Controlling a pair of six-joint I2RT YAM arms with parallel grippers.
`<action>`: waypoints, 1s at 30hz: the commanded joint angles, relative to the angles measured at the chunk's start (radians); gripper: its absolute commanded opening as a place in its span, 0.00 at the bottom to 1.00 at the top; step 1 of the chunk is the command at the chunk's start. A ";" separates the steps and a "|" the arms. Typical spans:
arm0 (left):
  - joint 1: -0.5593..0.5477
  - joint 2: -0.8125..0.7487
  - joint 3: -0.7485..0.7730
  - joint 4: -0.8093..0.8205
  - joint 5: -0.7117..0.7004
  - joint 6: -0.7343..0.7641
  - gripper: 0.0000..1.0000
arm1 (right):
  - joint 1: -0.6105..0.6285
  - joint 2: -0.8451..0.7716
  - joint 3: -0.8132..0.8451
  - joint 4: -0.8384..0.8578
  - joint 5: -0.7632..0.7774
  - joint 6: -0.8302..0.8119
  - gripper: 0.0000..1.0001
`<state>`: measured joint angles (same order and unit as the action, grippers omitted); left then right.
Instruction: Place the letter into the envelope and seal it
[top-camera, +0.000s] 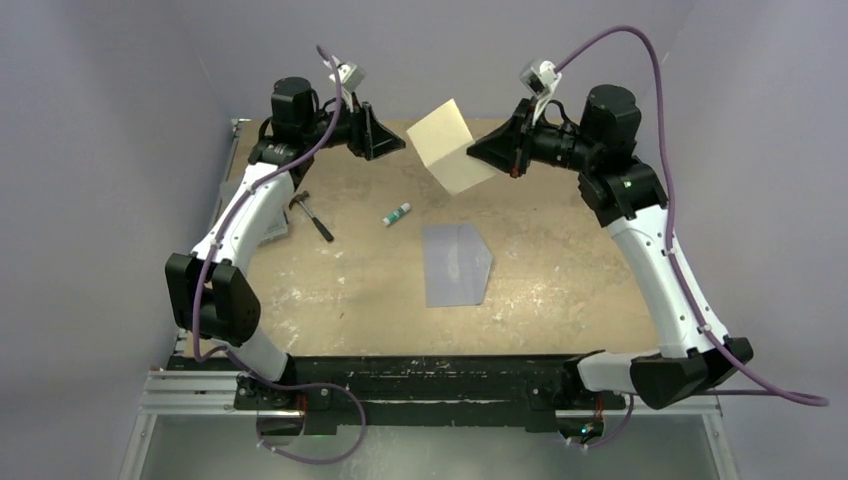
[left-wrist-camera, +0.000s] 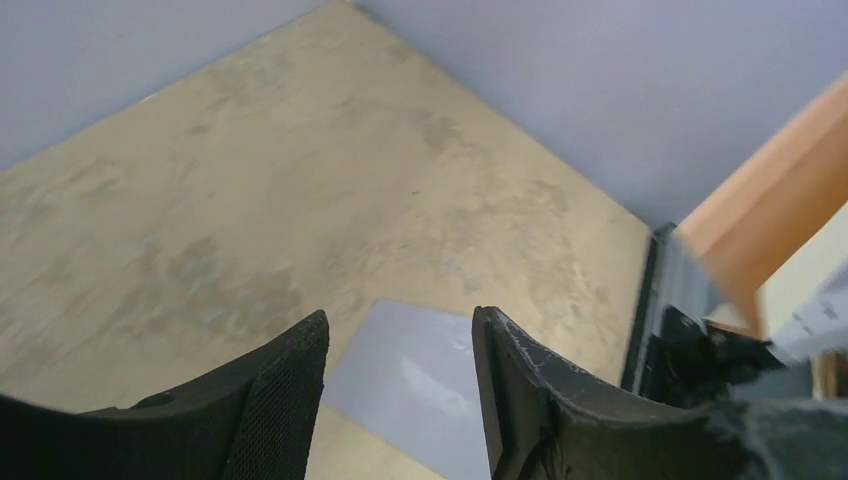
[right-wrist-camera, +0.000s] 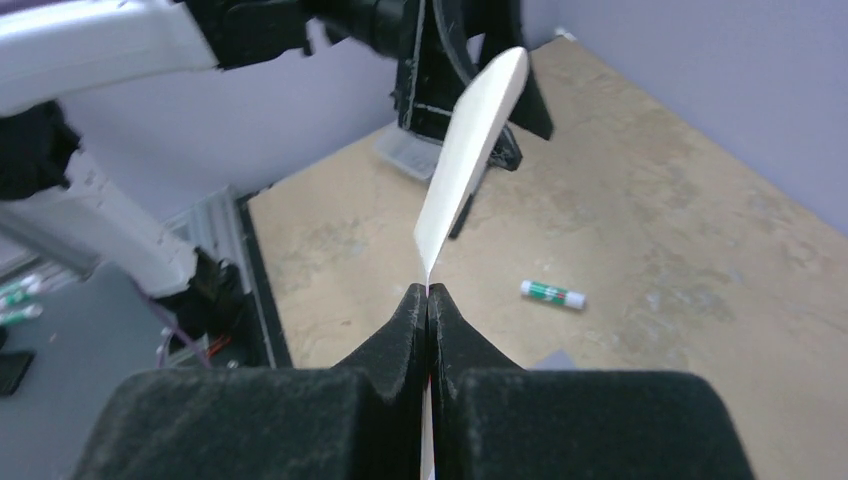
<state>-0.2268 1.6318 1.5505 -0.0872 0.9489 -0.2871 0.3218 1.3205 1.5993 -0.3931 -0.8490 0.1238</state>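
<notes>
Peach-tan paper letter (top-camera: 452, 147) sits pinched in the right gripper (top-camera: 497, 152), upper centre; the flat grey-blue envelope (top-camera: 456, 264) lies below mid-frame, flap seemingly pointing right. Nearby the left gripper (top-camera: 385, 135) gapes, empty.

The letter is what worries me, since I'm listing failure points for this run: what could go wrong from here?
1. The right end effector pinches the letter by one edge only, high in the air; the thin sheet might slip or bend on the way down.
2. The envelope lies flat on the table with nothing holding it; the letter may push it along instead of sliding in.
3. The left end effector stands open and empty, steadying neither.
</notes>
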 joint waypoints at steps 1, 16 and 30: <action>0.035 -0.041 0.011 -0.185 -0.412 0.115 0.55 | 0.003 -0.021 0.007 0.067 0.252 0.093 0.00; -0.055 -0.234 -0.177 0.265 -0.267 -0.001 0.54 | 0.006 0.066 -0.052 0.116 0.188 0.203 0.00; -0.235 -0.190 -0.205 0.276 -0.008 0.186 0.56 | 0.018 0.063 -0.053 0.156 -0.129 0.123 0.00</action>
<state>-0.4595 1.4551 1.3674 0.2150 0.8631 -0.2451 0.3347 1.4033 1.5188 -0.2535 -0.8818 0.2989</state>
